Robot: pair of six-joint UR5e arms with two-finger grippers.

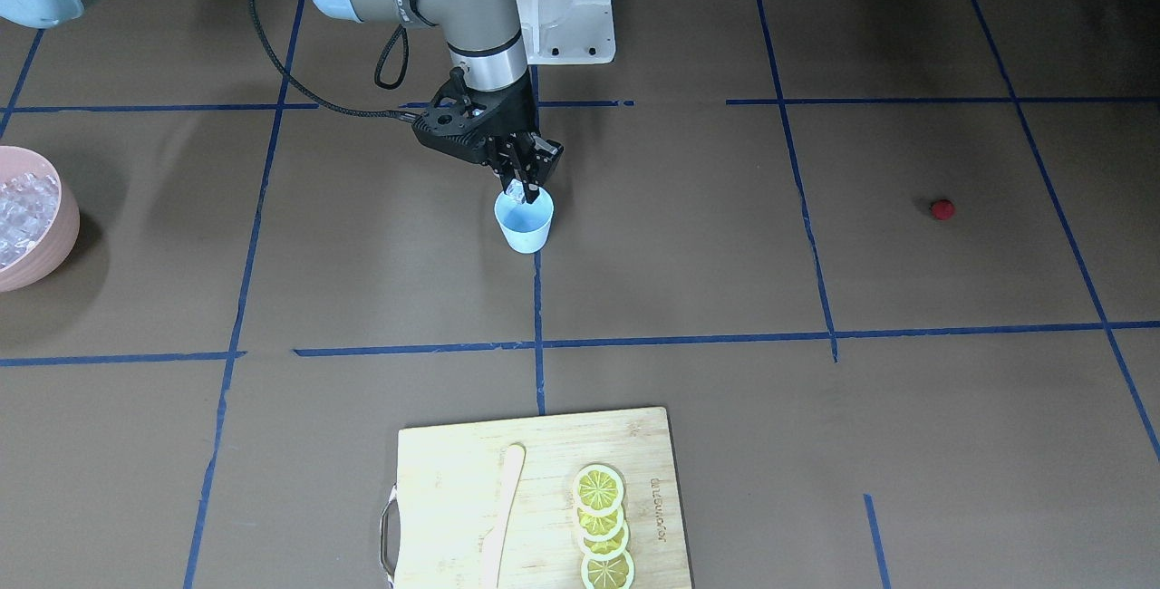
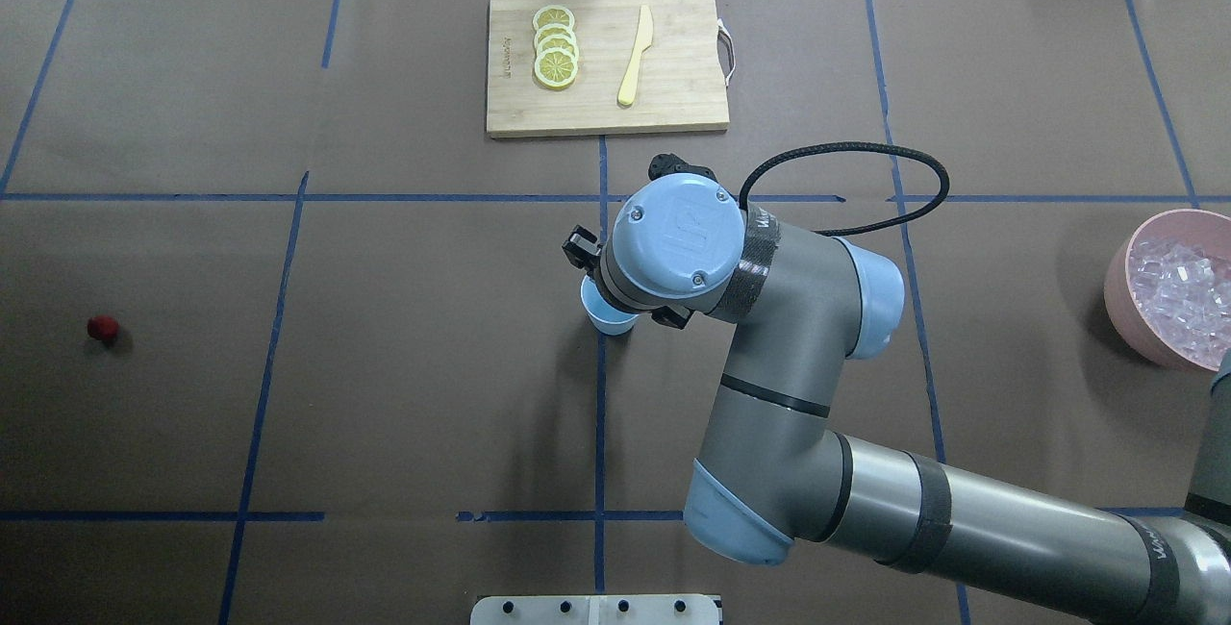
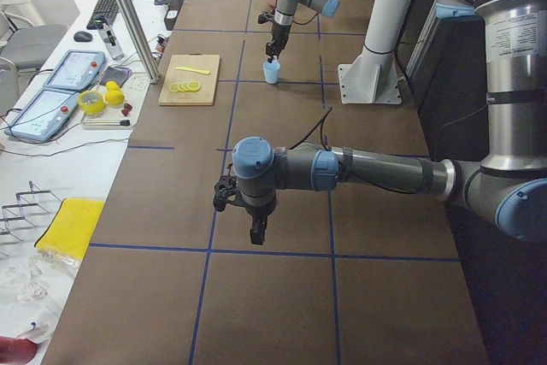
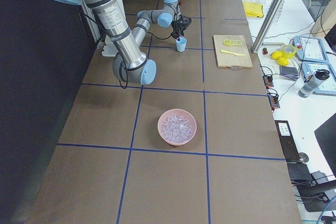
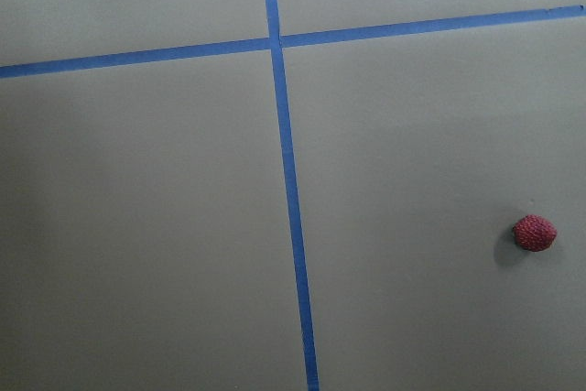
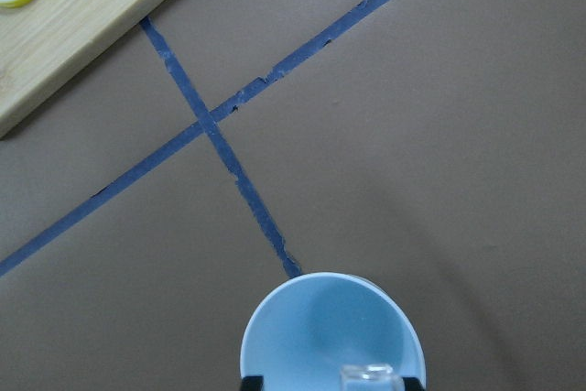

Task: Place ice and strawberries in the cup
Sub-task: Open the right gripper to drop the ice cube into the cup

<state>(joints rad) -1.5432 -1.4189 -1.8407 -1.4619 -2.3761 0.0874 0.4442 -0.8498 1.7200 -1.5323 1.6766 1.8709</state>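
The ice step is judged to be in hand: a single ice cube (image 6: pixel 366 374) is carried over the light blue cup (image 6: pixel 320 327) and is just being released. In the right wrist view, taken from near to far, the cube is seen at the bottom edge of the frame and the cup's mouth just beyond and below it. No ice is made out in the part of the cup's inside that shows.

The next move is judged to call for the fingers to be parted further while the cube is kept over the mouth. The cube appears to sit toward the rim rather than over the centre, so a small shift inward may be needed first. Otherwise the cube could be knocked off the rim onto the desk (image 1: pixel 725 254).

More ice (image 1: pixel 23 213) is left in the pink bowl (image 1: pixel 53 249) at the left edge of the front-facing frame. The strawberry (image 1: pixel 942 208) lies alone on the desk at the right of that frame, well apart from the cup. It is judged to be the later step.

The right claw (image 1: pixel 523 186) is partly open and letting go of the ice cube, its tips just above the cup's rim near the frame's centre. Whether the rim is touched cannot be told. The left claw (image 3: pixel 256 232) is seen only in the left side view, at lower centre, hanging above bare desk. Whether it is parted or together cannot be told.
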